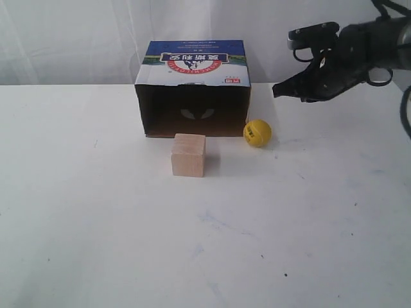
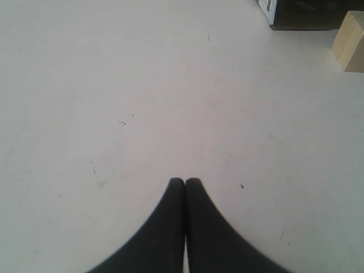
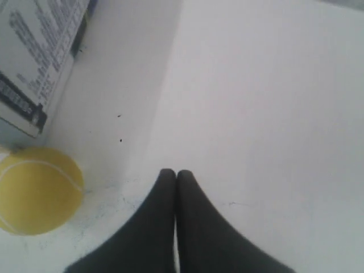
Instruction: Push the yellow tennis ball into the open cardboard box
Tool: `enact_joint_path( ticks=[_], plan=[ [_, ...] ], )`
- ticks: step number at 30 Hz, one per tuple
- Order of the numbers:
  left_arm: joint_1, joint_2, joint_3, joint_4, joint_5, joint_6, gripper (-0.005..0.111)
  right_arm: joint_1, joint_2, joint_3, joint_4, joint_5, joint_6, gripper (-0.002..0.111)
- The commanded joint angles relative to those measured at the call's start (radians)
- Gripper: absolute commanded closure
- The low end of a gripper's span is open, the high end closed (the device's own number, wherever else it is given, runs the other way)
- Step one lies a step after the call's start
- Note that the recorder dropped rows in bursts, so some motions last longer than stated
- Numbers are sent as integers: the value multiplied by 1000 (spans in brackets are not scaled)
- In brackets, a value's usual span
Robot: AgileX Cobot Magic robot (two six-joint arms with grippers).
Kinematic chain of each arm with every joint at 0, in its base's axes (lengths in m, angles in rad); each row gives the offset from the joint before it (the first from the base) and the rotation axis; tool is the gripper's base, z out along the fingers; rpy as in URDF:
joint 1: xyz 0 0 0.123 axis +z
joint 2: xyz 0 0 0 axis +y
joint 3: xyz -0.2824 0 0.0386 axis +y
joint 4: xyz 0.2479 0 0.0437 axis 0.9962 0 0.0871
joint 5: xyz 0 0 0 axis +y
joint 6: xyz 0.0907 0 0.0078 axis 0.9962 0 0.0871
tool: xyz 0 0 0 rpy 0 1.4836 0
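The tennis ball (image 1: 257, 133) sits on the table (image 1: 96, 224) just outside the right front corner of the cardboard box (image 1: 192, 70), beside its dark opening but not in it, and a wooden cube (image 1: 188, 154) stands close before the middle of that opening. The right gripper (image 1: 277, 92) hangs above and behind the ball with its fingers pressed together, and the left gripper (image 2: 185, 182) is likewise closed over bare table, holding nothing. The ball looks light, fuzzy and quick to roll, so it probably needs no grasp, only a gentle nudge through its centre from the side facing away from the opening, since an off-centre touch could send it skidding past.
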Motion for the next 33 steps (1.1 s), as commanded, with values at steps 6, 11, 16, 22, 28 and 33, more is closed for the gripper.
enact_joint_path(
  ticks=[6,11,16,22,28,33],
  plan=[
    [-4,-5,2,-11,0,0,107,-38,151,-216,585,145,-406,108],
    [-4,-5,2,-11,0,0,107,-38,190,-216,631,190,-415,108],
    [-4,-5,2,-11,0,0,107,-22,191,-216,631,259,-447,108],
    [-4,-5,2,-11,0,0,107,-20,191,-206,622,303,-447,108],
    [-4,-5,2,-11,0,0,107,-20,191,-142,622,301,-457,108],
    [-4,-5,2,-11,0,0,107,26,191,-138,622,301,-491,108]
  ],
)
